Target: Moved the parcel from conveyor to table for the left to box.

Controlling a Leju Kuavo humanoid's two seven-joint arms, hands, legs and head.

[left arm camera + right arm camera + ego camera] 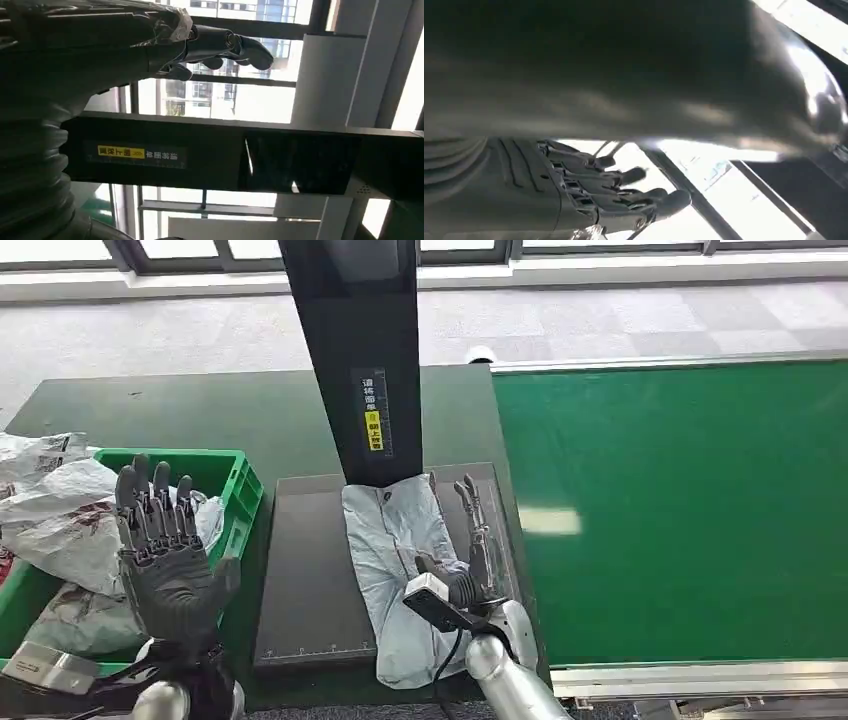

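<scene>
- The parcel (395, 570), a grey-white poly bag, lies lengthwise on the dark tray (305, 580) on the table (200, 410); its far end is tucked under the black post (355, 350), and its near end is partly covered by the right wrist.
- In the right wrist view a blurred dark mass covers the upper part, too smeared to identify.
- The post carries a label (373, 412) with white characters and a yellow strip, too small to read.
- The right hand (470, 550) lies along the parcel's right edge, fingers extended; whether it pinches the bag cannot be told.
- The left hand (165, 540) is raised upright over the green crate (240, 490) of bagged parcels, fingers spread, holding nothing.
- The green conveyor (690, 510) lies right of the tray.
</scene>
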